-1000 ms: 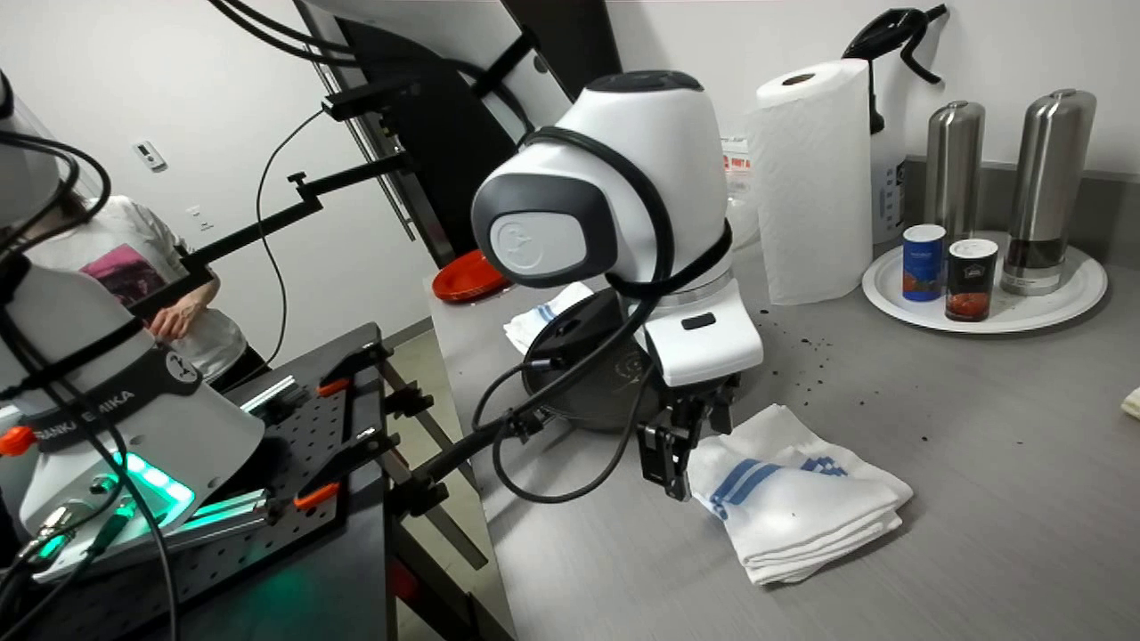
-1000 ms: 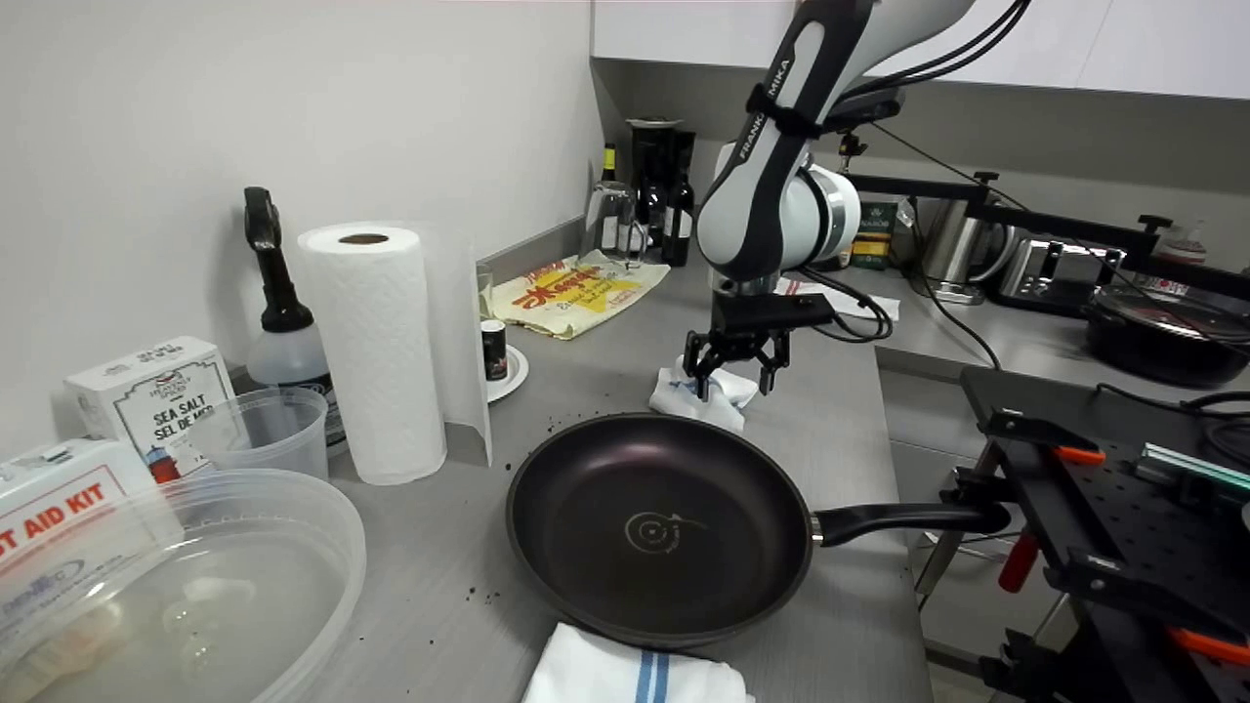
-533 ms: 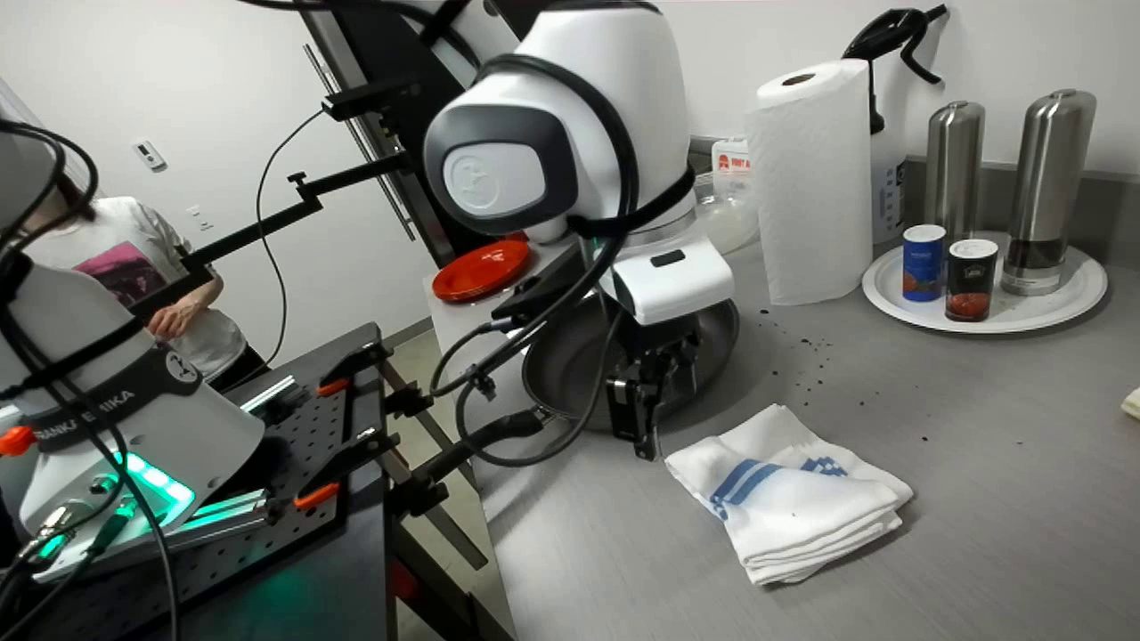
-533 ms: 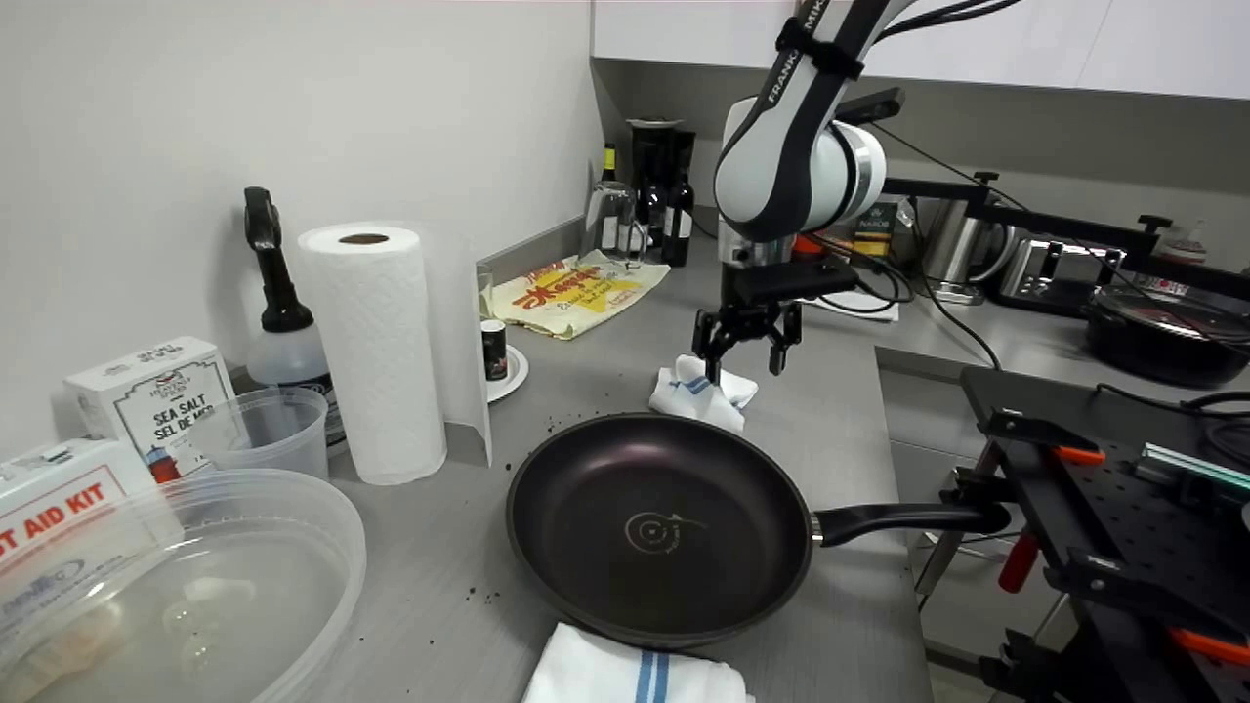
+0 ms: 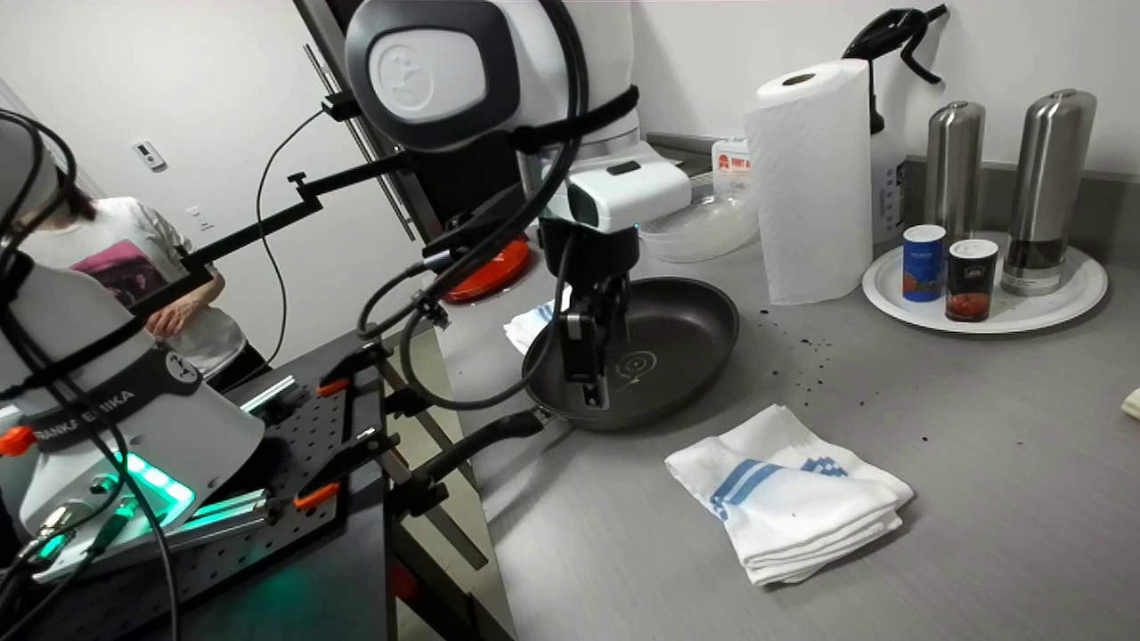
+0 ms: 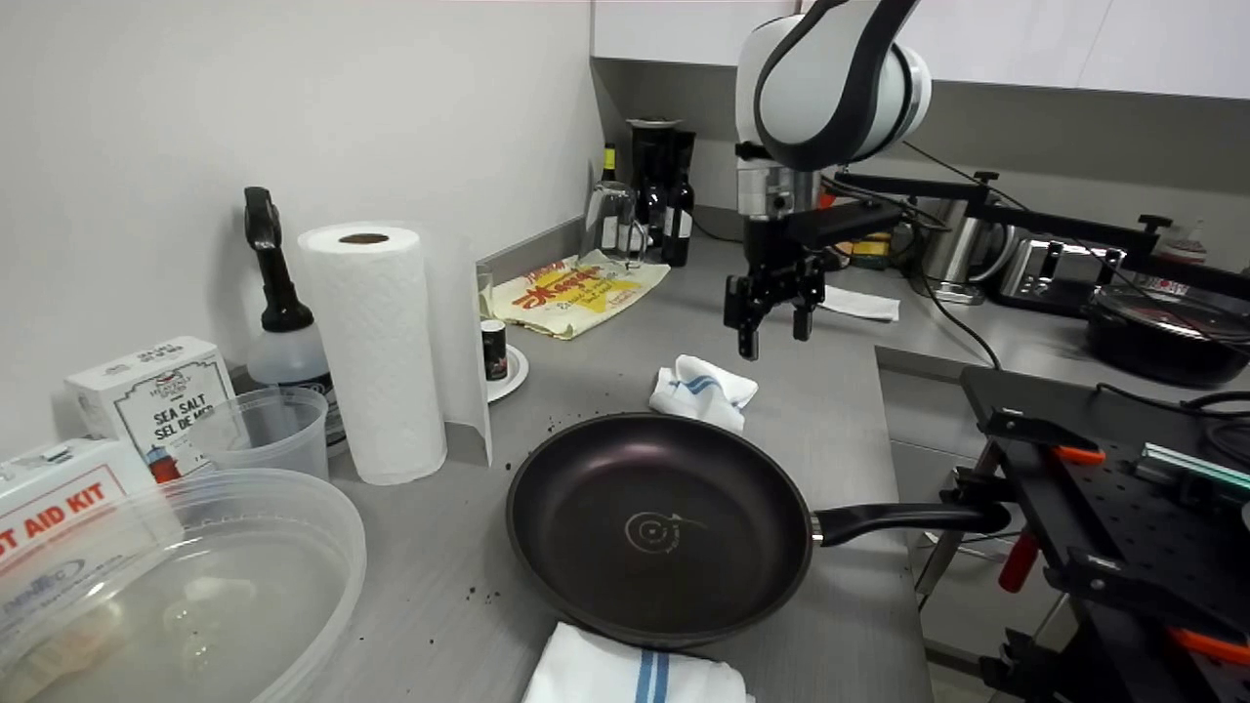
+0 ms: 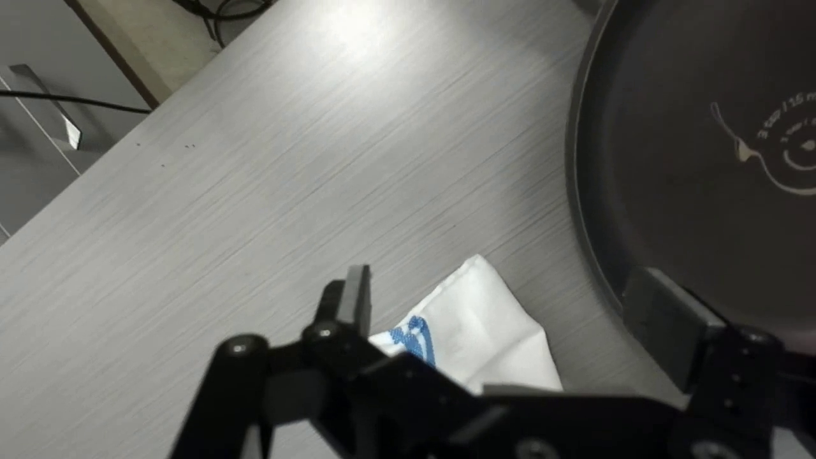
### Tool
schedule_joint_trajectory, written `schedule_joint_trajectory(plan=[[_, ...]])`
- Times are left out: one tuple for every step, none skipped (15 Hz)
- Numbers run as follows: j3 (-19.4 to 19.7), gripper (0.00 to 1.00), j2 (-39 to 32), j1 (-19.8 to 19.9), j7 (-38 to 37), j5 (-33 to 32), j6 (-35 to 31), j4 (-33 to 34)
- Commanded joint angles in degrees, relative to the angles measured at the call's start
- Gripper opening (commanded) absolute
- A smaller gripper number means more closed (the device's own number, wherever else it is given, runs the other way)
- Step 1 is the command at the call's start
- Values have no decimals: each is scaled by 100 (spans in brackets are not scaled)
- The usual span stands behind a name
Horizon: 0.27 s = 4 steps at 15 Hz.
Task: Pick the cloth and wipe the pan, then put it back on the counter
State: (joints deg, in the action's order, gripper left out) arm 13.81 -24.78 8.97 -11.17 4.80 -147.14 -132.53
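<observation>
The cloth [image 5: 793, 499], white with blue stripes, lies folded and rumpled on the grey counter [image 5: 980, 534]; it also shows behind the pan in an exterior view [image 6: 701, 391]. The round black pan [image 6: 654, 527] rests on the counter beside it, its long handle [image 6: 908, 519] reaching past the counter edge. My gripper [image 6: 775, 342] is open and empty, raised above the counter. In an exterior view [image 5: 597, 396] it shows in front of the pan. In the wrist view the open jaws [image 7: 507, 299] frame a corner of the cloth [image 7: 478, 325] below, with the pan [image 7: 701, 210] at the right.
A second striped white cloth [image 6: 635, 674] lies against the pan's opposite side. A paper-towel roll [image 5: 806, 187], a clear plastic tub [image 6: 195, 586] and a white tray [image 5: 1060, 312] with jars and mills stand along the wall. Dark crumbs [image 5: 815, 356] dot the counter. A red dish [image 5: 490, 271] is farther back.
My open gripper has risen away from the cloth, toward the upper left in one exterior view and the upper right in the other. The cloth and the pan have not moved.
</observation>
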Motion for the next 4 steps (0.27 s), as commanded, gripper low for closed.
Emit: schedule_joint_trajectory(plan=[[-58,100,762,71,774,-436,-69,-704],[-117,100,898,153,1086,-447,-123,-875],[-184,100,970,236,1414,-420,-178,-1020],[-111,100,565,130,894,-333,-17,-548]])
